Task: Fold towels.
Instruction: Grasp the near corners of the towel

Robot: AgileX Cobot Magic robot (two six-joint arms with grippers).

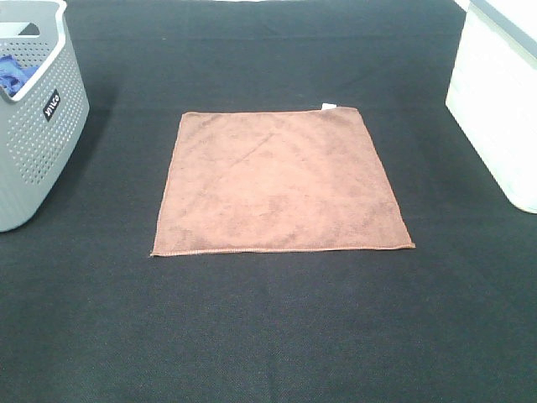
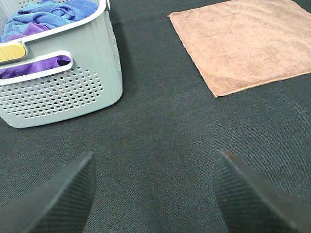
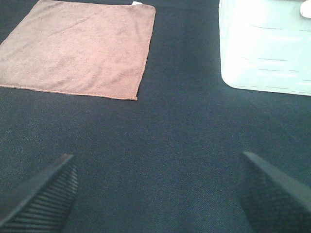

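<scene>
One brown towel (image 1: 281, 180) flat, grey basket (image 1: 38, 126) left, white bin (image 1: 499, 101) right

The towel (image 1: 281, 180) is plain reddish-brown, with a white tag (image 1: 329, 106). The table cover (image 1: 268, 336) is black. Beside the left gripper (image 2: 155, 162), the grey basket (image 2: 73, 92) has a dotted hole pattern and holds a blue cloth (image 2: 43, 14) and a purple cloth (image 2: 34, 65). Beside the right gripper (image 3: 156, 158), the bin (image 3: 265, 43) is white. The fingers (image 2: 63, 199) are dark grey, finely ribbed.
</scene>
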